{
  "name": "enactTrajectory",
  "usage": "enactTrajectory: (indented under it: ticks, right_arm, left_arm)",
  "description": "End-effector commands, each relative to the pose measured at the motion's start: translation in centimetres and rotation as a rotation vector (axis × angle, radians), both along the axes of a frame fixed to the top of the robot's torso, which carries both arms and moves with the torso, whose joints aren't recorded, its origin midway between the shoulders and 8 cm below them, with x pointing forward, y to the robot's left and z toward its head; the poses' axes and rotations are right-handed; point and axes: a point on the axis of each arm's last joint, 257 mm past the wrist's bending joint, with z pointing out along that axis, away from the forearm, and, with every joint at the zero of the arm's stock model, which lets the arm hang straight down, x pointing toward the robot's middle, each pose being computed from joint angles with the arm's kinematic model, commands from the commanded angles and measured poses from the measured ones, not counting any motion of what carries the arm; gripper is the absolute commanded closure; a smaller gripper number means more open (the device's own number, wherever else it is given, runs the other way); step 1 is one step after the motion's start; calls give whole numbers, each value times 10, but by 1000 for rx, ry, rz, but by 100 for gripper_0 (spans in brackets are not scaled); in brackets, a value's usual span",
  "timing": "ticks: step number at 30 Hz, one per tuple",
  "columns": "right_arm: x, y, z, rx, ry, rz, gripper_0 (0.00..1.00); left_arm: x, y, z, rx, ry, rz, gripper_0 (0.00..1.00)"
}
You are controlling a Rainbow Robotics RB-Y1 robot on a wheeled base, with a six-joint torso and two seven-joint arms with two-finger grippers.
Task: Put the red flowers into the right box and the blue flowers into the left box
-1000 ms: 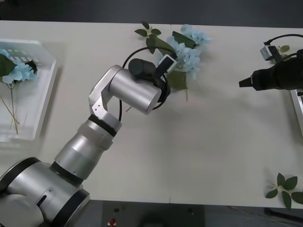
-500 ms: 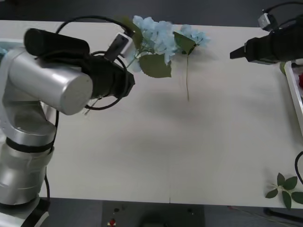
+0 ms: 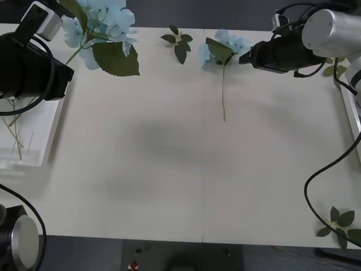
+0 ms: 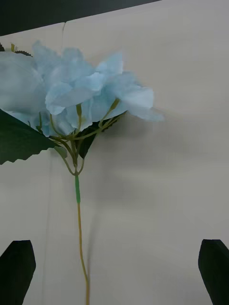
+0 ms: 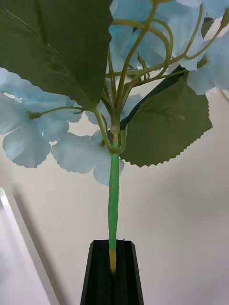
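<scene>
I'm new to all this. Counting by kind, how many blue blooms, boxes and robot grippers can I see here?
Blue blooms: 2 (held blue flower, blue flower lying on the table)
Boxes: 2 (left box, right box)
Grippers: 2 (left gripper, right gripper)
Total: 6

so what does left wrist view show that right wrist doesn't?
Left wrist alone: the left tool, black fingers shut on the stem of a blue flower held up off the table, big serrated leaves, and a strip of the left box rim.
Right wrist alone: the right tool open over another blue flower lying on the table.
Both: a pale blue cluster, the cream table.
</scene>
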Motion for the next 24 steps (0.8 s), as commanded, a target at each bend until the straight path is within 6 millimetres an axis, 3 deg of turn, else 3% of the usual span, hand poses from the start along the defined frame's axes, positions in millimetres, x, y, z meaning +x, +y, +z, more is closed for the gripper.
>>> enactTrajectory:
  ticks: [1, 3, 7, 9, 14, 18, 20, 24]
  right_arm:
    - [9, 32, 5, -8, -31, -31, 0]
    - [11, 43, -1, -4, -38, -44, 0]
    - [11, 60, -14, -20, -44, -56, 0]
    - [11, 66, -21, -32, -52, -63, 0]
    - [19, 80, -31, -59, -114, -68, 0]
    - [25, 88, -38, -97, -163, -73, 0]
    - [27, 93, -43, -109, -182, -69, 0]
    - [29, 100, -49, -106, -202, -65, 0]
  left_arm:
    - [6, 25, 27, 20, -36, -40, 100]
    - [10, 48, 34, 24, -47, -9, 100]
    - [13, 115, 47, 82, -45, 94, 99]
    - [7, 157, 50, 137, -19, 173, 99]
    - [-16, 230, 43, 223, 60, 308, 99]
    - [-36, 271, 18, 237, 160, 382, 99]
    - [-28, 292, 9, 226, 137, 423, 99]
    - [-8, 313, -7, 189, 100, 473, 99]
